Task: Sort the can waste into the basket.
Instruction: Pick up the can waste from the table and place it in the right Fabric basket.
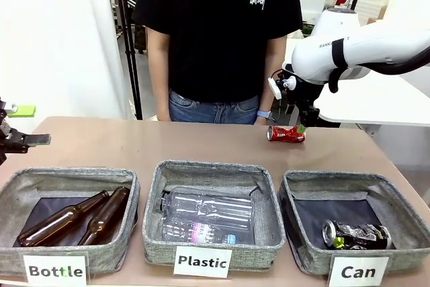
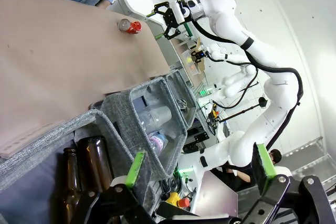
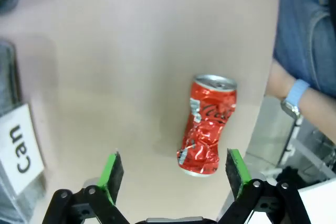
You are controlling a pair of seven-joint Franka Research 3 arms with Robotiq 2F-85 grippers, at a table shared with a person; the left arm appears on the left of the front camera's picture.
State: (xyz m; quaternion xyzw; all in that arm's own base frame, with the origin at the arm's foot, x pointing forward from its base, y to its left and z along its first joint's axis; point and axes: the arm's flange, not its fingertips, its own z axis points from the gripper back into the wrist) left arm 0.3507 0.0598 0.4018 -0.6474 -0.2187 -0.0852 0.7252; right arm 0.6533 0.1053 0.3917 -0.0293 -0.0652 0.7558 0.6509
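Right gripper (image 3: 173,177) hangs with its jaws spread wide and nothing between them, the green pads (image 3: 112,170) standing at the lower left and lower right of the right wrist view. Just above them, right of centre, the crushed red can (image 3: 206,124) lies on its side on the tan table (image 3: 105,51), touching neither pad. In the front view this can (image 1: 286,134) sits at the upper right of the tabletop, close to the far edge, with the right gripper (image 1: 295,115) hovering just above it and the person's hand (image 1: 263,117) beside it. Left gripper (image 2: 199,169) is likewise open and empty, low in the left wrist view, above the brown bottles (image 2: 86,169). Along the bottom of the front view stand three grey baskets. At lower right is the "Can" basket (image 1: 295,233), with the black-and-silver can (image 1: 356,234) lying inside it, well apart from the red one.
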